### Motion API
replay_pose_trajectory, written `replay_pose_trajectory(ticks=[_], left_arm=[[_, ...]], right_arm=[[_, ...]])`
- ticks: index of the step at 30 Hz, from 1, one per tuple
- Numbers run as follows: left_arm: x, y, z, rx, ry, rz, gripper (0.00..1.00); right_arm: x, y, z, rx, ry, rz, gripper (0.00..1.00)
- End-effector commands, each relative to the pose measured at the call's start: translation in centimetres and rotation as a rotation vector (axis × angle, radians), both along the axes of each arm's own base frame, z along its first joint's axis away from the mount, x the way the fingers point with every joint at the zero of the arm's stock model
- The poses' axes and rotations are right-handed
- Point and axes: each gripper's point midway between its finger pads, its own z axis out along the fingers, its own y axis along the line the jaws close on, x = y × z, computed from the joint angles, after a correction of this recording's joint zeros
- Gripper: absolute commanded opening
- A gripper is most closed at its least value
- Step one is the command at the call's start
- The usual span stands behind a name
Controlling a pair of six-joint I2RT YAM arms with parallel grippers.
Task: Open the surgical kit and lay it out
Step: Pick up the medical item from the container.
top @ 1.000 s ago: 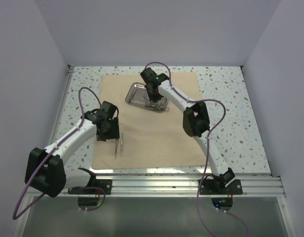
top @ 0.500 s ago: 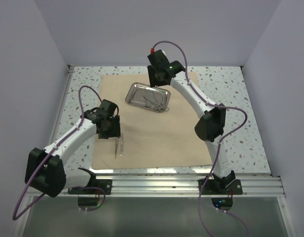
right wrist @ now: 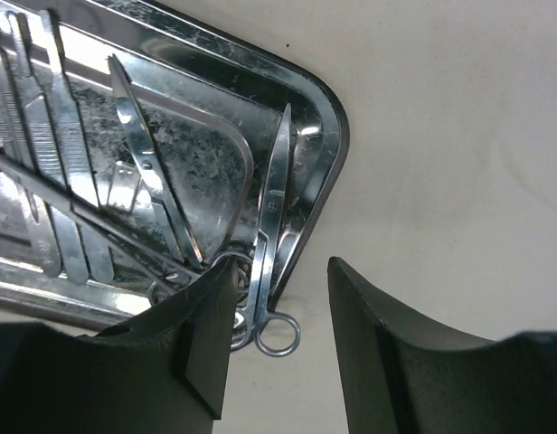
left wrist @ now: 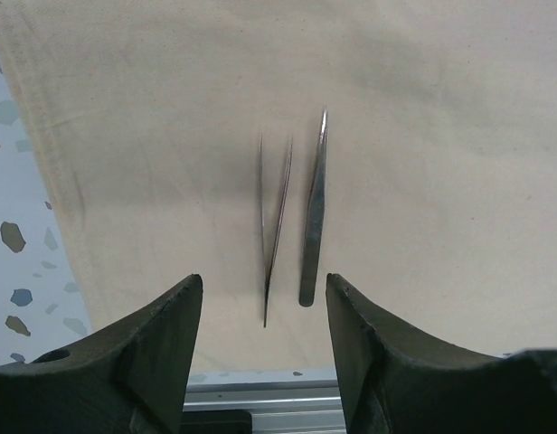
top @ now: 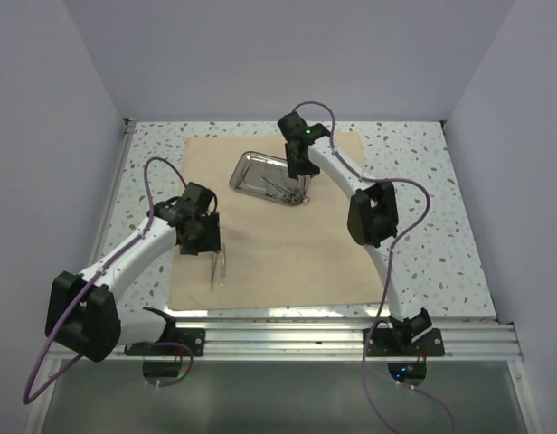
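The beige cloth wrap [top: 287,253] lies spread flat on the table. On its far part sits the shiny steel tray [top: 245,163], and several slim instruments are piled at its right end [top: 287,190]. In the right wrist view, scissors [right wrist: 271,217] lean on the tray rim [right wrist: 325,117] with their ring handles hanging outside it. My right gripper [top: 297,168] [right wrist: 280,267] hovers open over that corner, its fingers either side of the handles. Two tweezers [top: 217,267] lie side by side on the cloth's near left. My left gripper [top: 204,242] [left wrist: 263,289] stands open just above them, holding nothing.
The speckled table [top: 423,226] runs around the cloth, with white walls on three sides. A metal rail [top: 287,339] runs along the near edge, close in front of the tweezers' near ends [left wrist: 260,393].
My right gripper went from shut at the tray to open, lifted away toward the back, then came down again over the tray's right end. The left arm has stayed still.
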Motion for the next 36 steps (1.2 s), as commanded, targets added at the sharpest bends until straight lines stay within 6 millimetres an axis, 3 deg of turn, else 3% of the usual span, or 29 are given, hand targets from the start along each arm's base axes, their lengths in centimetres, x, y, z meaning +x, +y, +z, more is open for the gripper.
replay_pose_trajectory(ticks=[1,6,15,21,22,26,29,32,36], left_arm=[[0.0,0.1,1.1,0.002,-0.034,-0.018,0.61],[-0.5,0.8,1.0,0.027,-0.029,-0.012,0.61],[-0.6,1.4,0.9,0.058,-0.027,-0.008,0.61],[-0.2,1.4,0.9,0.068,-0.027,-0.010,0.61],[-0.1,1.4,1.0,0.070,-0.028,-0.011,0.61],[0.0,1.4,0.9,0.076,-0.023,-0.015,0.61],[0.2,1.4,0.9,0.079,-0.023,-0.017,0.61],[0.4,1.3,0.9,0.078,-0.024,-0.020,0.61],[0.6,1.2,1.0,0.075,-0.026,-0.022,0.61]], right_arm=[[1.0,0.6,0.6,0.051,-0.017,-0.013,0.48],[1.0,0.8,-1.8,0.052,0.024,0.002,0.46],[0.9,1.4,-4.5,0.069,0.071,0.015,0.44],[-0.5,1.3,-7.7,0.078,0.161,-0.011,0.41],[-0.7,1.4,-8.0,0.086,0.176,-0.024,0.38],[-1.9,1.2,-10.2,0.088,0.242,-0.040,0.11],[-2.6,1.0,-11.1,0.077,0.275,-0.040,0.01],[-3.1,0.9,-11.7,0.072,0.300,-0.038,0.00],[-2.6,1.3,-10.5,0.103,0.276,-0.032,0.00]])
